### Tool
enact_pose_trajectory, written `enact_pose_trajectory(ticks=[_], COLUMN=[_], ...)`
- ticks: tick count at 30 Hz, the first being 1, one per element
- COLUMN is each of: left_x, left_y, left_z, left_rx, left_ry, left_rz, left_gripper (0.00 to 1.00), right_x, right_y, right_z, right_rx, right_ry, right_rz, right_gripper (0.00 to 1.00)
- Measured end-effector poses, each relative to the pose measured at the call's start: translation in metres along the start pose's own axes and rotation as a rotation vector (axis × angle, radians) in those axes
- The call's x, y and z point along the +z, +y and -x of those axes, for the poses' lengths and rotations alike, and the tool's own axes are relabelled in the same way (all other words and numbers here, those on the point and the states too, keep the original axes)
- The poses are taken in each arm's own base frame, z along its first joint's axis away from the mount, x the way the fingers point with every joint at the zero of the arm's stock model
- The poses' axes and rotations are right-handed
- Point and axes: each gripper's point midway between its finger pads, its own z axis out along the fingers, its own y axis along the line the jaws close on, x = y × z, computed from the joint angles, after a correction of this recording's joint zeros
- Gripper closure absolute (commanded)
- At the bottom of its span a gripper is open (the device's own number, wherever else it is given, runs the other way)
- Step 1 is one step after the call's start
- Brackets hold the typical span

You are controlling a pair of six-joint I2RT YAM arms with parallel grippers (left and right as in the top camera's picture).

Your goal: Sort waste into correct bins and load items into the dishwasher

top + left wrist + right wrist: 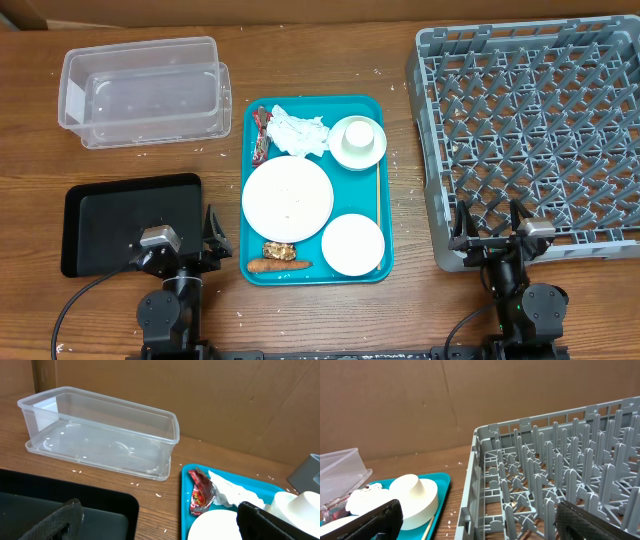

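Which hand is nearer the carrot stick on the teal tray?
Left. The left hand sits just left of the carrot stick; the right hand is far across, by the dish rack.

My left gripper (pixel 178 245) and right gripper (pixel 492 235) are mostly matte black. Each has two blocky fingers (pixel 57 520) that look dark and slightly rough-edged in my wrist views. A small silver-grey camera block (pixel 158 238) is mounted on each wrist. Lower down, my arms are made of rounded black joint housings (pixel 165 310). A thin black cable (pixel 85 295) curves away from each arm, and a black rail (pixel 330 354) joins my two bases.
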Motion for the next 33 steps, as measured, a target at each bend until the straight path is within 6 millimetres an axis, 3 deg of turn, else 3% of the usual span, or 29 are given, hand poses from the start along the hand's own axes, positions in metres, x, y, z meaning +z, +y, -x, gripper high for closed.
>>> enact_pose_trajectory(ticks=[20,24,27,29,33], left_x=[0.0,0.0,0.0,0.0,0.0], left_y=[0.0,0.0,0.0,0.0,0.0], left_z=[0.0,0.0,0.0,0.0,0.0], left_rx=[0.0,0.0,0.0,0.0,0.0], left_ry=[0.0,0.0,0.0,0.0,0.0], left_rz=[0.0,0.0,0.0,0.0,0.0], left_gripper=[0.0,0.0,0.0,0.0,0.0], right_x=[0.0,-0.005,-0.018,-0.026,-0.033], right_y=[0.002,0.031,0.065,0.082,0.097], right_z=[0.001,0.034,0.058,0.055,0.049], right_rx=[0.0,-0.019,-0.061,-0.082,-0.099], right_ry=[-0.005,-0.132,-0.229,-0.217,-0.194], right_rz=[0.01,0.165,0.354,0.462,0.562], right_gripper=[0.0,0.0,0.0,0.0,0.0])
